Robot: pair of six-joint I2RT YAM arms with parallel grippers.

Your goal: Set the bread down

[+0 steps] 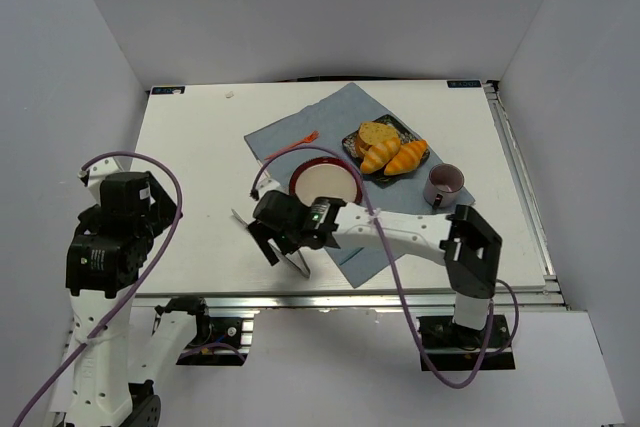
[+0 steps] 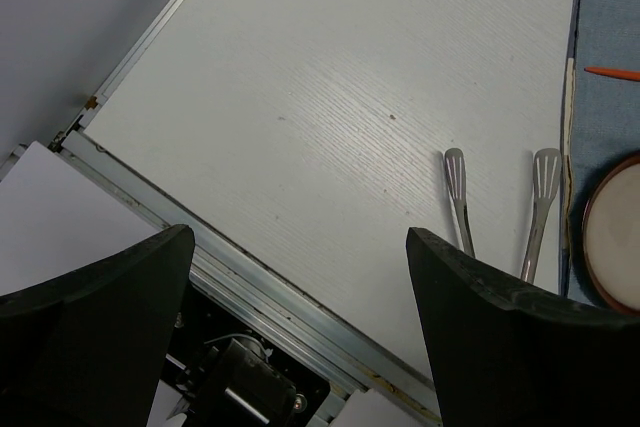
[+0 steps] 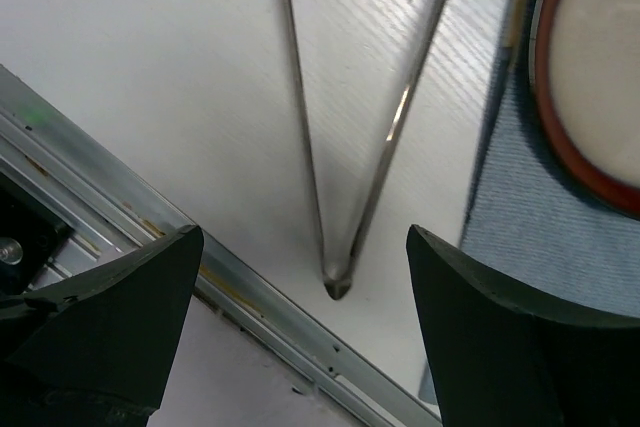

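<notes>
Hovers right gripper, fingers spread and empty, over V-shaped steel tongs at the near edge, likely as lifting tool. Leaves small golden-yellow croissant on black tray, far right. Parks left gripper released, clear at left.

Bench layout, top view, plate as dial centre.
Plate on cloth. Tray at 2 o'clock, also on cloth, holding bun at rear, the bread before it, second croissant at the bread's 3 o'clock. Mug at 3 o'clock. Tongs at 7 o'clock, beside cloth.
</notes>
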